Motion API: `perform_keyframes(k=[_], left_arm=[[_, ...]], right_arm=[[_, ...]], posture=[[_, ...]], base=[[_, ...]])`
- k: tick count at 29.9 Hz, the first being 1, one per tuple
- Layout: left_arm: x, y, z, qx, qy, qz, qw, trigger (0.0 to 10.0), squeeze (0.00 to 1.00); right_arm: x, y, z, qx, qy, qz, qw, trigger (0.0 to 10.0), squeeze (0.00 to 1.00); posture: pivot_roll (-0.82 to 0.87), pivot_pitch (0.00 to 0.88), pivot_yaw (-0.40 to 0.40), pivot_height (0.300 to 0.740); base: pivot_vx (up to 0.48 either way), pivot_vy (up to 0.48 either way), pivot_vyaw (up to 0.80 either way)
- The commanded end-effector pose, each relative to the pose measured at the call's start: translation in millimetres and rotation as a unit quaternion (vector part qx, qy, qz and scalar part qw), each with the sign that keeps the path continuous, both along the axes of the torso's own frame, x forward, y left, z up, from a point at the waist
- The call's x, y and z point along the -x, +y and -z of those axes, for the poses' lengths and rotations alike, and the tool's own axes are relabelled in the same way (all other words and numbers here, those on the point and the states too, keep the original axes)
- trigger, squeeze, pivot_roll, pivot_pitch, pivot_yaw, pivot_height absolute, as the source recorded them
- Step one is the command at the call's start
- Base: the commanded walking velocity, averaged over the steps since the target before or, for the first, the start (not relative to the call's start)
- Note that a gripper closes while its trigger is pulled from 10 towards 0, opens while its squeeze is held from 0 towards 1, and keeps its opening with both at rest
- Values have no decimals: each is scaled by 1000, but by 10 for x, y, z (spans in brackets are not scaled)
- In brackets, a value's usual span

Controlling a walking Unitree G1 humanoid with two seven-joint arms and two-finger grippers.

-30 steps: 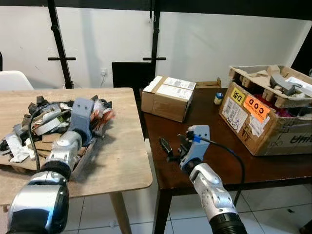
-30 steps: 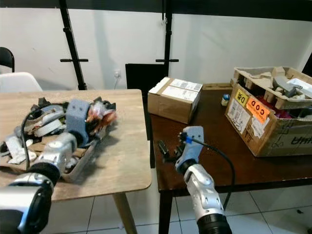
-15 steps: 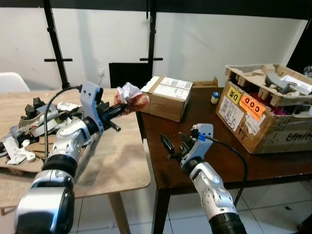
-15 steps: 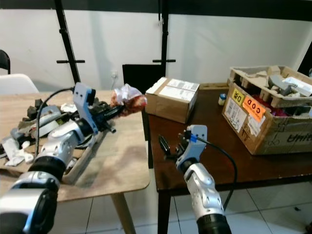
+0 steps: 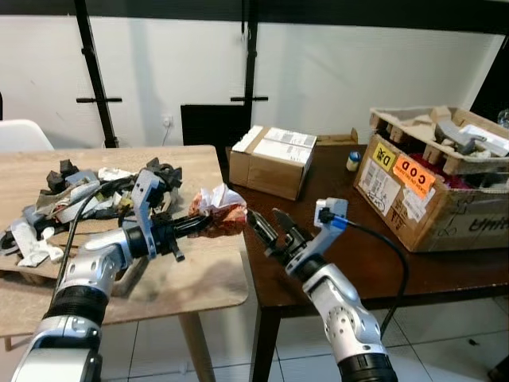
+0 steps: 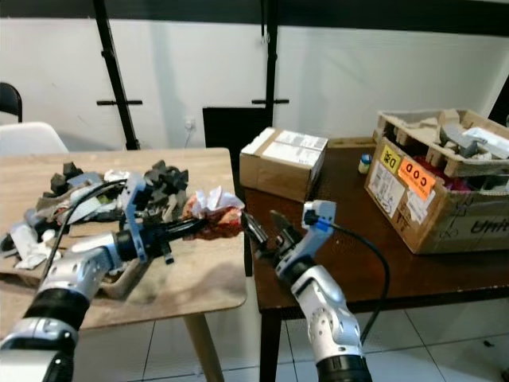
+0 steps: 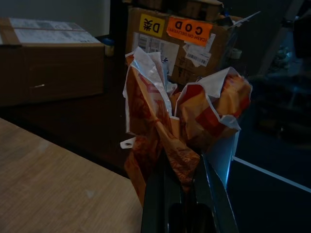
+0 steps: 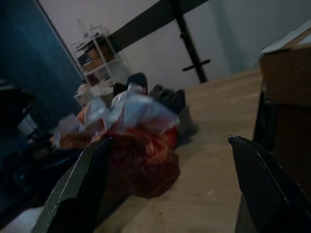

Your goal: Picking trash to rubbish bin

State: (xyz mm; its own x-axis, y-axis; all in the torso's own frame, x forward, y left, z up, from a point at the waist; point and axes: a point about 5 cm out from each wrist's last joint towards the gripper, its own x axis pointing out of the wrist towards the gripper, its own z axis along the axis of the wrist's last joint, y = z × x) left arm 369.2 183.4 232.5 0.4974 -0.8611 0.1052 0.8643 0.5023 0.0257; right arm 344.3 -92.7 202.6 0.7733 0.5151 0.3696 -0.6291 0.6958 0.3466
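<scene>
Over the gap between the two tables, from the head views, the left gripper (image 5: 208,224) pinches one crumpled wrapper (image 5: 221,215); the right gripper (image 5: 269,231), fingers spread, waits at its three o'clock, just beside. Left wrist view: one wrapper clamped. Right wrist view: wrapper (image 8: 131,141) left of centre, partly behind the left of the spread fingers (image 8: 80,189).
</scene>
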Motion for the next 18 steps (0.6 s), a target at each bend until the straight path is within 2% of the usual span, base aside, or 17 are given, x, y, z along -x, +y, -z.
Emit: perform_keyframes(k=[1, 7, 14, 15, 18], left_arm=[[33, -83, 20, 9, 7, 23, 1000, 0, 0], [75, -224, 47, 22, 20, 46, 998, 0, 0], [103, -272, 48, 30, 26, 61, 997, 0, 0], [177, -364, 39, 45, 40, 100, 993, 0, 0], [247, -436, 35, 59, 54, 132, 988, 0, 0]], right_arm=[[35, 37, 31, -2, 6, -17, 1000, 10000, 0], [111, 126, 2, -37, 15, -72, 997, 10000, 0], [136, 148, -2, -37, 15, -84, 996, 10000, 0], [161, 172, 7, -35, 16, -95, 995, 10000, 0], [171, 185, 17, -39, 20, -100, 994, 10000, 0]], posture=[[-55, 119, -7, 740], [-54, 118, -6, 740], [-55, 119, -4, 740], [-55, 120, -3, 740], [-55, 120, -3, 740]], base=[[0, 0, 0], [0, 0, 0], [0, 0, 0], [0, 0, 0], [0, 0, 0]])
